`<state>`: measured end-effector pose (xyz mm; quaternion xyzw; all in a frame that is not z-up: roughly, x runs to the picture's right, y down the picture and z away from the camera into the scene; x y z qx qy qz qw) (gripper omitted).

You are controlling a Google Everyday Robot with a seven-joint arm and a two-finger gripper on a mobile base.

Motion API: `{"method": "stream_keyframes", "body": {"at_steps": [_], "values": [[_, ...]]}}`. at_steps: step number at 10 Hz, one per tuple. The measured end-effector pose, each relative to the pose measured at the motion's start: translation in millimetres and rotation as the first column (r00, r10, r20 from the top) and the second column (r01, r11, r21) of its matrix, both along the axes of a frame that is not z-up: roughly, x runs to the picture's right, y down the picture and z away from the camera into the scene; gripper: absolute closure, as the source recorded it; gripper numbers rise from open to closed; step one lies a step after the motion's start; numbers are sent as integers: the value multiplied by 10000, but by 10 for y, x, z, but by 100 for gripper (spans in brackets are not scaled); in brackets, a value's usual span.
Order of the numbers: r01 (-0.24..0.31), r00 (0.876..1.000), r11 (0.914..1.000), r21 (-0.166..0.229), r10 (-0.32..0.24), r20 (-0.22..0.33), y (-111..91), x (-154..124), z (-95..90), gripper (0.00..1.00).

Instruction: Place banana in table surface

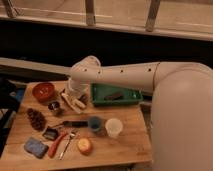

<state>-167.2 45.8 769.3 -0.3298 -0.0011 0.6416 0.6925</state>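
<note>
Arm [150,75] structure, white and thick, spans from the right edge of the view to the left-centre part of the table surface [132,142], a light brown plank top. Green tray [116,95] sits at the far edge, right of centre, holding a dark item. Red bowl [43,91] occupies the far left corner. Pine cone [36,119] lies near the left edge. Blue sponge [35,147] lies at the near left corner. White cup [113,128] and blue cup [94,124] stand side by side near the centre. Orange fruit [84,145] rests near the near edge, beside the red-handled tool [57,145]. Gripper [71,101] hangs well above the table between bowl and tray; finger spacing: cannot tell. Gripper fingers, pale yellow, are well above the wood.
</note>
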Motion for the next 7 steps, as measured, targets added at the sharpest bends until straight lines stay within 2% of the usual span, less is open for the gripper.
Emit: {"method": "stream_keyframes", "body": {"at_steps": [2,4,5,7], "values": [[159,9999,9985,-525,-159,7,250,21,224,100],[354,9994,9918,-1228,-344,109,497,1,443,98],[426,9990,9882,-1474,-408,153,568,-29,496,93],[608,9980,9777,-2011,-566,265,721,-111,583,70]]}}
